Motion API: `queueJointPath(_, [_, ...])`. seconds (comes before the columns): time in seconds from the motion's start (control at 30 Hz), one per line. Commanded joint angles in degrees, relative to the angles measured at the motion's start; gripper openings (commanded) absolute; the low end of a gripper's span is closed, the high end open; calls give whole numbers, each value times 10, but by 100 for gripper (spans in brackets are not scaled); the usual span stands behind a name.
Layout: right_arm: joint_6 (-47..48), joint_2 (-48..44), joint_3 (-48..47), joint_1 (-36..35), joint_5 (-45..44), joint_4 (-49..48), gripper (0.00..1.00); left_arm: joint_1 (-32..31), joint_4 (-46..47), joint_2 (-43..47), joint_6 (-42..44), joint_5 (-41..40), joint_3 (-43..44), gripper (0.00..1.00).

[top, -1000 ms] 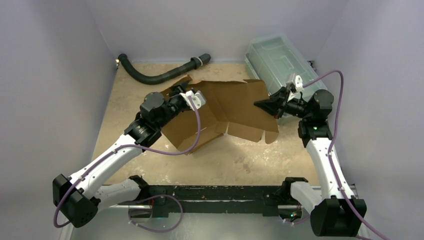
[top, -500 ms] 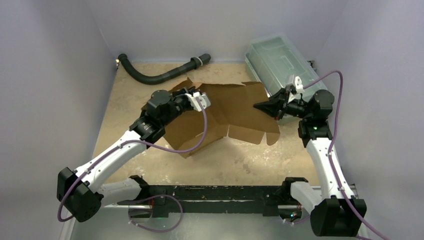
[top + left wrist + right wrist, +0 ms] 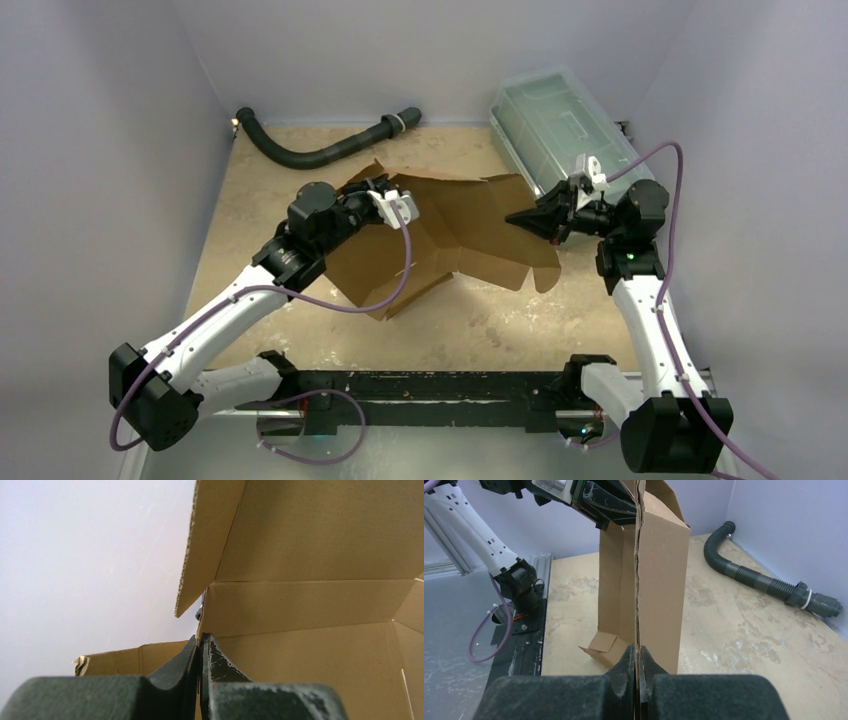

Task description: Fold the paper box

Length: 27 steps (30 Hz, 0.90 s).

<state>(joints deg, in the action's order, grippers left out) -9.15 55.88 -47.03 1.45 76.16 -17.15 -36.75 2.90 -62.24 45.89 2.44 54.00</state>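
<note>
The left hand has closed since a second ago, and the left-hand panel of the paper box (image 3: 470, 215) now hangs nearer, its lowest corner reaching closer to the surface (image 3: 500, 320). The right-hand edge also sits slightly nearer than before.

Both arms hold the die-cut sheet up over the middle of the surface. The left hand (image 3: 201, 641) is pinched together on a cardboard edge at the sheet's far left, fingers closed on the board where a crease meets a raised flap. The right hand (image 3: 638, 655) is likewise clamped on the sheet's right edge, and its wrist camera shows the board edge-on, standing upright between the fingers.

By the look of it, the folding is at an early stage. The sheet is bent along its central creases, with the left panel angled down and the right part spread flatter, and one small tab near the bottom is turned in. No side walls are locked, the flaps stand loose at different angles, and nothing resembling a closed lidded box has formed. Raising the walls, tucking the tabs and closing the lid all appear to remain.

A black ribbed hose (image 3: 320, 150) lies along the far edge, and a clear plastic bin (image 3: 555, 120) sits at far right.
</note>
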Motion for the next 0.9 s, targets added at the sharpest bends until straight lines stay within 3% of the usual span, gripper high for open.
queueJointPath(0.0, [-23, 2, -23, 0, 34, -29, 0, 10, 14, 17, 0, -7, -4, 0])
queueJointPath(0.27, [-76, 15, -17, 0, 26, -69, 0, 11, 20, 33, -29, -19, -20, 0])
queueJointPath(0.33, [-76, 16, -16, 0, 13, -67, 0, 11, 18, 41, -54, -19, -21, 11])
queueJointPath(0.47, [-64, 14, -16, 0, -29, -47, 0, 11, -24, 62, -180, 24, 9, 45])
queueJointPath(0.57, [-27, 14, -23, 0, -67, 1, 0, 11, -87, 78, -332, 42, 45, 57])
queueJointPath(0.67, [-7, 13, -25, 0, -99, 20, 0, 11, -160, 117, -490, -2, 62, 72])
queueJointPath(0.87, [34, 13, -34, 5, -138, 57, 0, 11, -253, 249, -640, -76, 0, 80])
